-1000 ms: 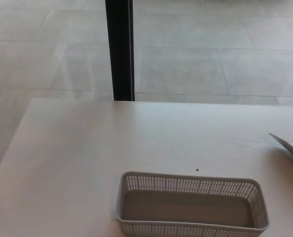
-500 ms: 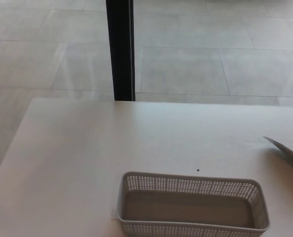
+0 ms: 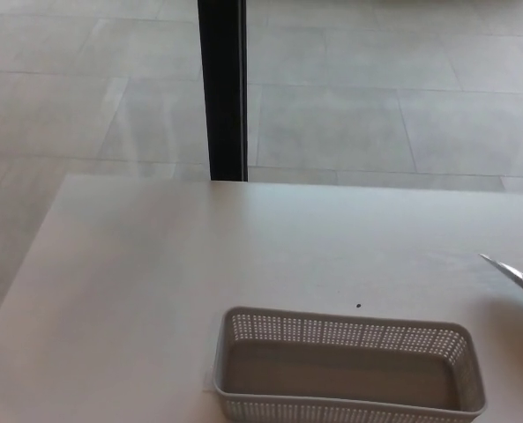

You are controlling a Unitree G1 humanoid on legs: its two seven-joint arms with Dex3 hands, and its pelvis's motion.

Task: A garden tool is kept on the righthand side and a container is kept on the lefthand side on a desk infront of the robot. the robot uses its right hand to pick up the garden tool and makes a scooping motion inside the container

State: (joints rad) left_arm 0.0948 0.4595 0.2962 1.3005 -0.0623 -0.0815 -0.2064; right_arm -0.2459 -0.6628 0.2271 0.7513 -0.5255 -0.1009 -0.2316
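Observation:
A grey perforated container [image 3: 347, 366] sits on the white desk [image 3: 199, 256] at the bottom centre of the head view, and it looks empty. At the right edge, the thin silver tip of the garden tool's blade [image 3: 517, 278] pokes into the picture just above the desk, right of the container and apart from it. The rest of the tool is cut off by the frame. Neither of my hands shows.
A black vertical post [image 3: 223, 88] stands behind the desk's far edge, over a grey tiled floor [image 3: 376, 106]. A small dark speck [image 3: 358, 307] lies on the desk just beyond the container.
The whole picture has shifted slightly right and down, so the camera moved. The blade tip now shows as a thinner sliver, a little lower at the right edge.

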